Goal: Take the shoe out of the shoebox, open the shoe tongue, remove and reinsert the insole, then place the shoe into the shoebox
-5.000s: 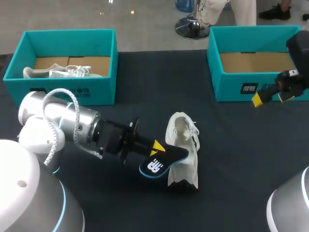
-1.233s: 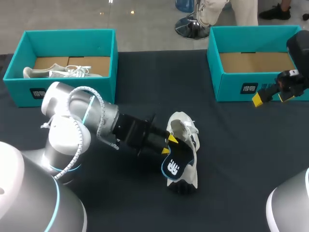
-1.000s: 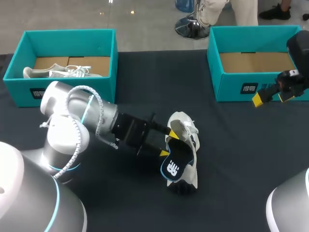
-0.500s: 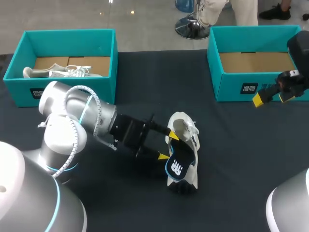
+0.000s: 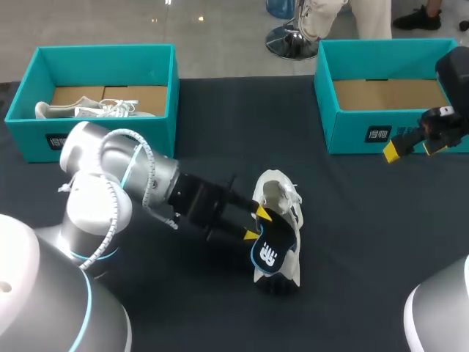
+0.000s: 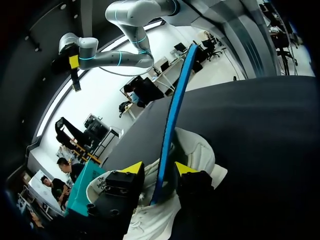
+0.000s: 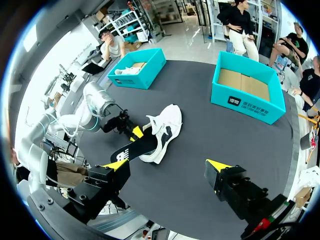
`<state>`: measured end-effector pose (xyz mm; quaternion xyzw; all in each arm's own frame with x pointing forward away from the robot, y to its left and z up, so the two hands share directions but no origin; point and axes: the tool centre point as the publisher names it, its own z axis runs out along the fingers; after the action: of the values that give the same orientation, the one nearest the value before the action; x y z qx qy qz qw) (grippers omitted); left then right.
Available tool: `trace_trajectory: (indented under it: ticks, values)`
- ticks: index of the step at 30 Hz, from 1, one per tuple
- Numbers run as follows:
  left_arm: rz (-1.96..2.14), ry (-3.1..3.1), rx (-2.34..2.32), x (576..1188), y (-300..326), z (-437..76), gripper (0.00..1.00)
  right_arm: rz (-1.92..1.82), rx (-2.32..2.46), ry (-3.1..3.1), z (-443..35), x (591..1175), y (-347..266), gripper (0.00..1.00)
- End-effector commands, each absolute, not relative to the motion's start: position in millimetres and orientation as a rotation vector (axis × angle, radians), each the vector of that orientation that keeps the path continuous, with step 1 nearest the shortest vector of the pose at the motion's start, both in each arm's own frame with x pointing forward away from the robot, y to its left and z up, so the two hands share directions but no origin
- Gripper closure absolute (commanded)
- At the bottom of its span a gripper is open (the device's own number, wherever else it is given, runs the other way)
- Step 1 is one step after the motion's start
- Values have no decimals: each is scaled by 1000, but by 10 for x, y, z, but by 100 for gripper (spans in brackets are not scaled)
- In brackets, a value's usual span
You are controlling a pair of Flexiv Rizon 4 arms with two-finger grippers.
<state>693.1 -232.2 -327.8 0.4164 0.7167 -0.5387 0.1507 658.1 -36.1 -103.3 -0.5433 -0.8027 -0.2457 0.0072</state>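
Mid-frame, left pincer (image 5: pixel 256 224) stands partly open astride the insole (image 5: pixel 270 253), which is half inside the shoe (image 5: pixel 282 202), apparently for reseating. Right pincer (image 5: pixel 412 149), far right, gapes wide, parked clear.

The table (image 5: pixel 366 242) has a dark matt covering that looks like cloth, no shine at all. The left shoebox (image 5: pixel 146 139) and right shoebox (image 5: pixel 352 136) are teal cardboard, smooth outside, with bare brown card on the floors. The shoe (image 5: pixel 282 189) is white fabric, soft, a bit crumpled, matt. The insole (image 5: pixel 270 249) looks like black foam with a thin blue edge. The left arm (image 5: pixel 124 172) has a glossy silvery shell. The left gripper (image 5: pixel 256 224) is matt black with plasticky yellow tips.
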Motion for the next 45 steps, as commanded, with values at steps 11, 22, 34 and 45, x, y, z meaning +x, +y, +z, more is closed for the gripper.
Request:
trace_trajectory:
  ticks: [11, 22, 34, 45]
  values:
    - [-1533, 2083, 1215, 6925, -2420, -3349, 79, -755, -1698, -2508, -1024, 6628, -342, 0]
    - [-1530, 2087, 1205, 6929, -2421, -3370, 88, -755, -1698, -2508, -1024, 6628, -342, 0]
    - [-1482, 2075, 1192, 7075, -2421, -3473, 100, -755, -1698, -2508, -1024, 6628, -342, 0]
    - [-1423, 2046, 1203, 7223, -2443, -3572, 100, -755, -1698, -2508, -1024, 6628, -342, 0]
